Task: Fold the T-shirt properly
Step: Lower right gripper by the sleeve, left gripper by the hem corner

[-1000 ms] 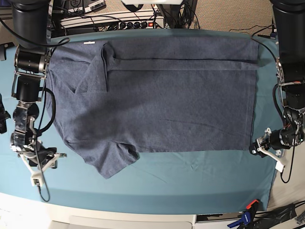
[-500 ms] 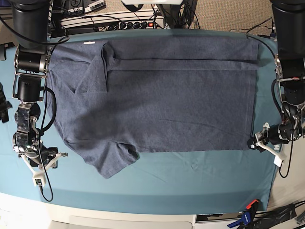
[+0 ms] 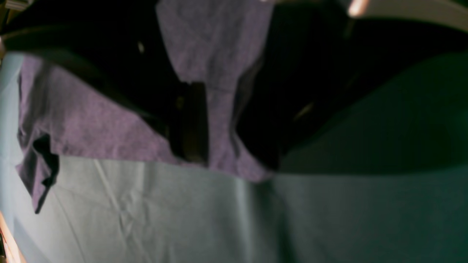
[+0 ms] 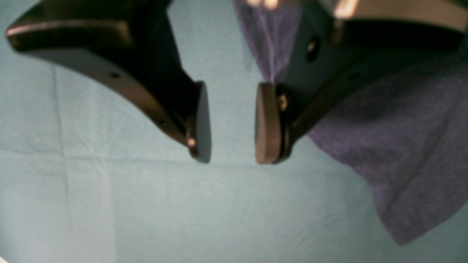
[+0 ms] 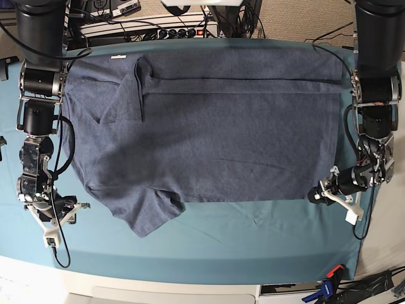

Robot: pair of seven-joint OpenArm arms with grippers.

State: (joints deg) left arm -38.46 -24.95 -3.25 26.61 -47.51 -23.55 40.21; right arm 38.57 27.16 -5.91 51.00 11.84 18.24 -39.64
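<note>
Covering most of my work surface is a teal tablecloth [image 5: 253,240], faintly creased near its front edge. Spread flat across it lies the T-shirt [image 5: 215,139], slate-blue and heathered, filling the middle and far part of the table. Its top portion is folded over in a long band along the far edge, one sleeve [image 5: 123,95] is turned in near the far left of the base view, and the other sleeve [image 5: 152,212] juts toward me at the front left.

My right gripper [image 5: 66,212] sits raised over bare cloth at the base view's left, just beside the front sleeve. Through the right wrist camera I see its two pads spread apart with only tablecloth between them, pinching nothing; shirt fabric lies off to one side.

My left gripper [image 5: 326,196] is at the base view's right, by the shirt's front hem corner. Its wrist view is dark and blurred, with two fingers [image 3: 190,124] dimly visible against the fabric. It appears spread, gripping nothing I can make out.
</note>
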